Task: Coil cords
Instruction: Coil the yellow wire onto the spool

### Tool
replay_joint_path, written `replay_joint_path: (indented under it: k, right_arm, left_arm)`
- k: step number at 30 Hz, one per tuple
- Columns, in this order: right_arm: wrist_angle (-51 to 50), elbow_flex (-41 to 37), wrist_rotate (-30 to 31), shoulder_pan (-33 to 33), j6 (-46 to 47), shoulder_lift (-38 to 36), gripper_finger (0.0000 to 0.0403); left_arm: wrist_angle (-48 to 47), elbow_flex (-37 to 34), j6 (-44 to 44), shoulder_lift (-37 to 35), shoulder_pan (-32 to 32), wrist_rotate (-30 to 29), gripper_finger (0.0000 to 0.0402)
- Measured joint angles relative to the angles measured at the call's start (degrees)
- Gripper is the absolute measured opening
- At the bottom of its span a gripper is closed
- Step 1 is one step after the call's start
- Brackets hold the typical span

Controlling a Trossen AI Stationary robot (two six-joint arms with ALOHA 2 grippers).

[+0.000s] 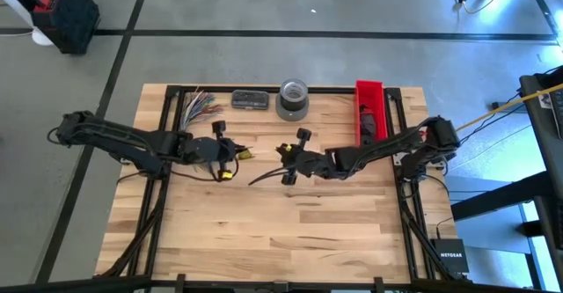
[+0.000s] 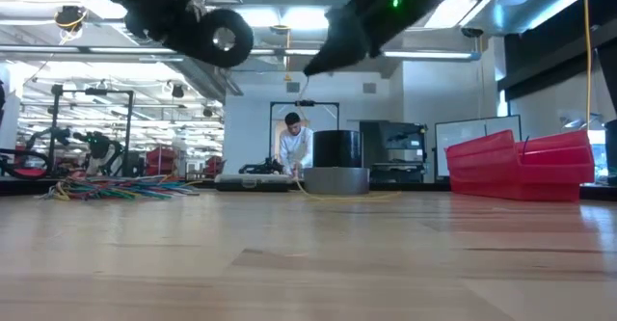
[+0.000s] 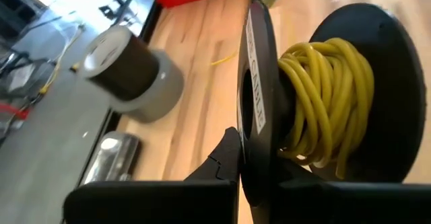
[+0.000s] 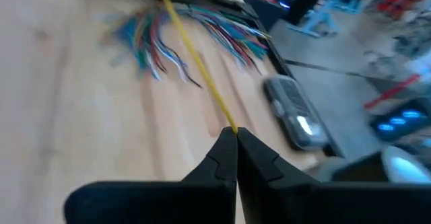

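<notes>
— Pale wooden planks form the tabletop (image 1: 290, 214), framed by black rails. Where do the cords lie?

— The cords (image 1: 201, 105), a loose fan of hair-thin red, green and white wires, sprawl at the far edge, well left of the grey tape roll (image 1: 293, 99).

— And the arms?

— Nearer than the tape roll, the left tool (image 1: 230, 159) is clamped on a round black spool (image 3: 316, 109) wound with glossy yellow cord (image 3: 323, 96). The right tool (image 4: 236, 133), just right of the spool, has its dark pointed fingers pinched shut on a taut yellow strand (image 4: 199, 66).

— Anything else?

— A red plastic bin (image 1: 369, 108) sits right of the tape roll; a flat dark case (image 1: 250, 98) lies left of it.
</notes>
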Motion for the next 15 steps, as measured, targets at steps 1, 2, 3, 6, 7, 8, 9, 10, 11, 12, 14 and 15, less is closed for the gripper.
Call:
replay_joint_path:
  k: [1,2,3,6,7,8,9,10,11,12,14,15]
  right_arm:
    - [0.2,0.0,-1.7,0.3,1.0,-0.6,0.0001]
    - [0.9,0.0,-3.3,0.3,2.1,-1.1,0.0001]
    - [1.9,0.0,-4.9,0.3,2.9,-1.4,0.0001]
    - [6.1,0.0,-10.8,0.3,4.1,-1.3,0.0001]
    - [7.6,0.0,-13.0,0.3,4.6,-1.1,0.0001]
    - [9.8,0.0,-14.7,0.3,5.1,-0.8,0.0001]
    - [10.8,0.0,-16.0,0.3,5.4,-0.7,0.0001]
    - [11.8,0.0,-16.7,0.3,5.7,-0.5,0.0001]
    - [13.5,0.0,-17.3,0.3,5.9,-0.1,0.0001]
    - [15.1,0.0,-18.0,0.3,6.1,0.3,0.0001]
    - [17.3,0.0,-19.3,0.3,6.3,0.9,0.0000]
    - [18.8,0.0,-19.4,0.2,6.4,1.5,0.0000]
  left_arm:
    - [0.1,0.0,0.0,0.6,0.4,-0.3,0.0000]
    - [0.1,0.0,0.0,1.0,0.8,-0.7,0.0000]
    - [0.1,0.0,0.0,1.5,1.1,-1.0,0.0000]
    - [1.3,0.0,0.6,3.4,2.3,-1.8,0.0000]
    - [1.8,0.0,0.7,4.0,2.7,-1.8,0.0000]
    - [2.1,0.0,0.7,4.7,3.1,-1.9,0.0000]
    - [2.7,0.0,0.8,5.4,3.5,-1.9,0.0000]
    - [3.7,0.0,1.1,6.2,3.9,-1.8,0.0000]
    - [5.0,0.0,1.2,6.8,4.2,-1.8,0.0000]
    - [6.3,0.0,1.2,7.4,4.4,-1.8,0.0000]
    - [8.6,0.0,1.4,8.5,4.7,-1.7,0.0000]
    - [9.6,0.0,1.7,9.0,4.8,-1.6,0.0000]
